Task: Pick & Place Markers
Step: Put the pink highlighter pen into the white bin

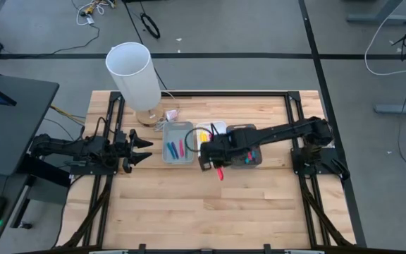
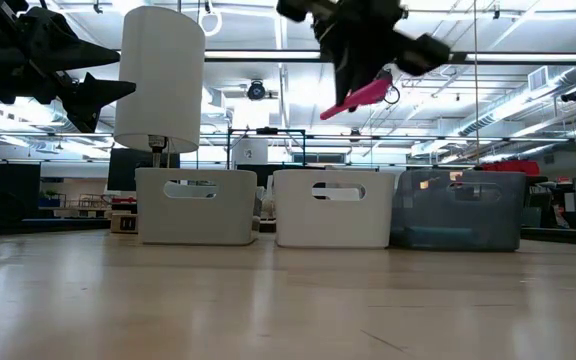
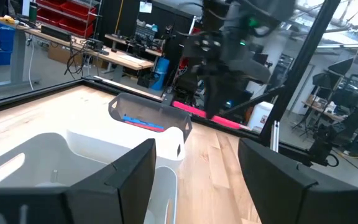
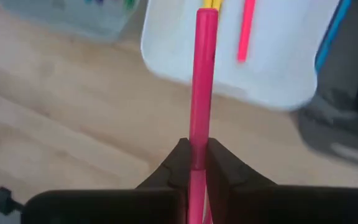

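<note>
My right gripper [image 1: 212,159] hovers over the near rim of the middle white bin [image 1: 204,130], shut on a pink-red marker [image 1: 220,171]. The low view shows this gripper [image 2: 366,62] high above the bins with the marker [image 2: 358,97] slanting below it. Blue and pink markers [image 1: 175,149] lie in the left bin [image 1: 166,135]. Yellow and pink markers [image 4: 242,31] lie in the white bin [image 4: 278,56]. My left gripper [image 1: 144,149] waits open to the left of the bins, and its wrist view [image 3: 197,180] looks toward them. My right gripper pinches the pink-red marker between its two fingertips [image 4: 178,163], on the shaft [image 4: 198,134] short of one end. The long free part [image 4: 203,56] sticks out past the fingertips, roughly crosswise to the fingers. The marker is lifted clear and tilted, above the bins.
Three bins stand in a row mid-table: two white [image 2: 196,205] [image 2: 333,207] and a dark translucent one [image 2: 458,208]. A tall white cylinder [image 1: 130,70] stands on a small base at the far left. Bare wood [image 1: 203,212] spreads along the near half.
</note>
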`<state>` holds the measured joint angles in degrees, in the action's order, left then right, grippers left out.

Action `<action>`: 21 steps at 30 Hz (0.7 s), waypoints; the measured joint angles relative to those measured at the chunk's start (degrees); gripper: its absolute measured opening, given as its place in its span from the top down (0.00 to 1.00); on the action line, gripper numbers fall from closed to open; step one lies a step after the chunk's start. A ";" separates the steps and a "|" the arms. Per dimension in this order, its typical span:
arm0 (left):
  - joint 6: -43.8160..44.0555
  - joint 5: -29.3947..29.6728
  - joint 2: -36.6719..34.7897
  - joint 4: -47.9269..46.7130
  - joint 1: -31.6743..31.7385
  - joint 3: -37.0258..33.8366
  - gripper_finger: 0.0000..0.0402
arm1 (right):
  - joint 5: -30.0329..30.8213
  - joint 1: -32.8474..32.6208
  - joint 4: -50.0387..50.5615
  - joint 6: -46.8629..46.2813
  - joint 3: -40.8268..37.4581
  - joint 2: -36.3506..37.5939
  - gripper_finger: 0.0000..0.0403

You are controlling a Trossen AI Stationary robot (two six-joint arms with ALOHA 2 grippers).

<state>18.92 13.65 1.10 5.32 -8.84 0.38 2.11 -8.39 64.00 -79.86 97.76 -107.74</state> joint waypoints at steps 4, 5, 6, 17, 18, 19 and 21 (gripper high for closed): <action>0.00 0.00 0.01 -0.01 -0.02 0.00 0.42 | -0.94 3.74 -0.99 2.96 -0.61 0.06 0.94; 0.01 0.02 0.02 0.00 -0.01 0.01 0.42 | -1.27 4.61 -1.64 3.62 -0.90 0.08 0.94; 0.00 0.01 0.01 0.01 -0.01 0.01 0.42 | -1.66 5.41 -2.22 3.95 -1.21 0.08 0.94; 0.00 0.00 0.01 0.00 -0.02 0.01 0.42 | -2.72 12.95 -2.48 7.46 -1.62 0.08 0.94; 0.01 0.01 0.02 0.00 -0.01 0.01 0.42 | -2.94 13.66 -2.48 7.73 -1.62 0.08 0.94; 0.01 0.00 0.00 0.00 -0.01 0.00 0.42 | -3.20 14.34 -2.48 7.90 -1.62 0.08 0.94; 0.02 0.02 0.00 0.00 -0.02 0.02 0.42 | -3.86 15.52 -2.48 8.33 -1.62 0.08 0.94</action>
<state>18.94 13.67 1.10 5.32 -8.86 0.40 -1.75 7.13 61.52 -71.52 96.14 -107.66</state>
